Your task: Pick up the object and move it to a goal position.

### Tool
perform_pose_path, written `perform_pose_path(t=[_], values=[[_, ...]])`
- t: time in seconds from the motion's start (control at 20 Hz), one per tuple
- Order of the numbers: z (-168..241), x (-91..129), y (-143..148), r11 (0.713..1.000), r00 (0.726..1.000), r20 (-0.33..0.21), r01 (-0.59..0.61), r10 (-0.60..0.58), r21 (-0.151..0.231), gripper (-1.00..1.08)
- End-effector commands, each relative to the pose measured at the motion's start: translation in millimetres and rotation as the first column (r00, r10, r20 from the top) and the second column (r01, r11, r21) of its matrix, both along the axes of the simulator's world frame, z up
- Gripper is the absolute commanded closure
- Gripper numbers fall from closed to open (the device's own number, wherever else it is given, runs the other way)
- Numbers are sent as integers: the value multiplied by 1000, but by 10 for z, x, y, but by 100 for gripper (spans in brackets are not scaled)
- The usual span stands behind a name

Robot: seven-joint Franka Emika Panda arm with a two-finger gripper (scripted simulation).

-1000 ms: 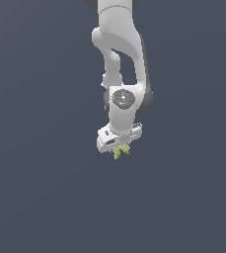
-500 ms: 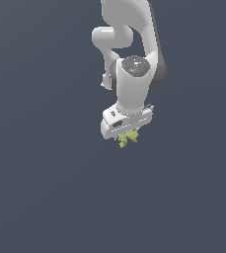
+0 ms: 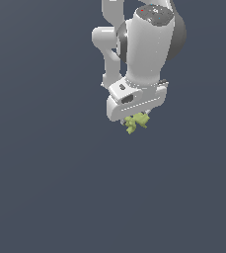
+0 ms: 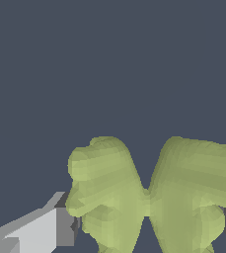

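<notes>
One arm on screen, the white Panda arm [image 3: 144,44], reaching down from the top of the exterior view, wrist turned so its broad white hand faces us. And right under that hand, tucked into the gripper [image 3: 135,118], sits the object [image 3: 135,122]: a small yellow-green lobed thing, butterfly-like, much smaller than the hand above it. Only its lower lobes poke out below the white housing; the fingers are mostly hidden behind it from this angle.

Over to the wrist view, and the object [image 4: 154,197] fills much of the lower half of the frame, two bulging lobed wings meeting at a narrow waist. One grey-and-white finger [image 4: 45,230] presses against the outer edge of one wing, and a dark pad just shows at the far edge of the other. So the jaws are clamped on the object, one on each side. Behind it all, nothing but flat slate-blue background [image 3: 45,188], and the object touches only the fingers.
</notes>
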State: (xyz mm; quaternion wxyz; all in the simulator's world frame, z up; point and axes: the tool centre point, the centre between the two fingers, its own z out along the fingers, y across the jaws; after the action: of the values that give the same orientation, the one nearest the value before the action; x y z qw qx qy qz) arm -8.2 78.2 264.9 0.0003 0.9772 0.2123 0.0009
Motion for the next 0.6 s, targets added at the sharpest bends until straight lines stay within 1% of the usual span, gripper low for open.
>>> perform_pose_path(t=[0.0, 0.25, 0.55], values=[[157, -8, 38, 1000, 1000, -2, 0, 0, 0, 108], [344, -7, 83, 1000, 1000, -2, 1, -1, 0, 108], [380, 6, 94, 1000, 1000, -2, 1, -1, 0, 108]])
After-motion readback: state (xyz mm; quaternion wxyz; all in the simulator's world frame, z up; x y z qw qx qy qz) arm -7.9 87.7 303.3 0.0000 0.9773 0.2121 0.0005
